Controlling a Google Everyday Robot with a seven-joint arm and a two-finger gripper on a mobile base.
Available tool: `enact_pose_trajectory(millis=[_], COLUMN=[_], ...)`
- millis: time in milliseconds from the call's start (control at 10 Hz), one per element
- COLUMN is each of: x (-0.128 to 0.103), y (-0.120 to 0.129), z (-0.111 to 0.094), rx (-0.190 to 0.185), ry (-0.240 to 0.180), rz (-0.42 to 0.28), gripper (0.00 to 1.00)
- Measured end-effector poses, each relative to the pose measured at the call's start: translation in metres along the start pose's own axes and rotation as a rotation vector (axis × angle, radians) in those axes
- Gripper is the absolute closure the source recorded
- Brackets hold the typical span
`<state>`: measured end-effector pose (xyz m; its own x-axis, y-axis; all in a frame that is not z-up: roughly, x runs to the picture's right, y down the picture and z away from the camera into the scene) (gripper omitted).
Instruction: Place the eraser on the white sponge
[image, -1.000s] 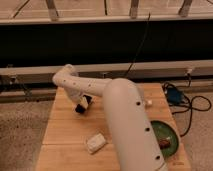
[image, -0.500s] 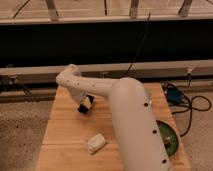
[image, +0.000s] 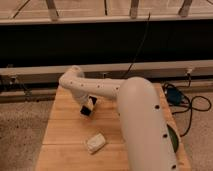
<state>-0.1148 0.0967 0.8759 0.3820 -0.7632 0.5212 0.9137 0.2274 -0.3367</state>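
A: Your worktop carries the white sponge near its front edge, left of middle. What could go wrong?

B: Your hand, closed on the eraser, hangs behind it toward the back edge. Release early, and the eraser likely misses the soft block or slides off it.

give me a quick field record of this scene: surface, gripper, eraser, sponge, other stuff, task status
surface: wooden table
gripper: gripper at the arm's end, over the table's back left part, shut on the eraser
eraser: eraser, small and dark, held in the gripper, above the table
sponge: white sponge lying on the table, nearer the front edge, apart from the gripper
other: green plate at the right, mostly hidden by the arm; blue object with black cables at the right edge
task status: eraser not yet on the sponge
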Motion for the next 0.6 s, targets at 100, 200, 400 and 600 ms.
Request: enact_pose_trajectory(millis=[100,200,400,600], x=[-0.001,-0.003,-0.009,-0.015], y=[0.006,0.009,0.018,0.028], z=[0.0,-0.001,-0.001,-0.001], rx=[-0.001,0.0,0.004,0.007], ry=[0.001,0.002,0.003,0.003], rz=[0.001,-0.001,-0.008,-0.014], gripper=[0.99,0.99,0.99,0.99])
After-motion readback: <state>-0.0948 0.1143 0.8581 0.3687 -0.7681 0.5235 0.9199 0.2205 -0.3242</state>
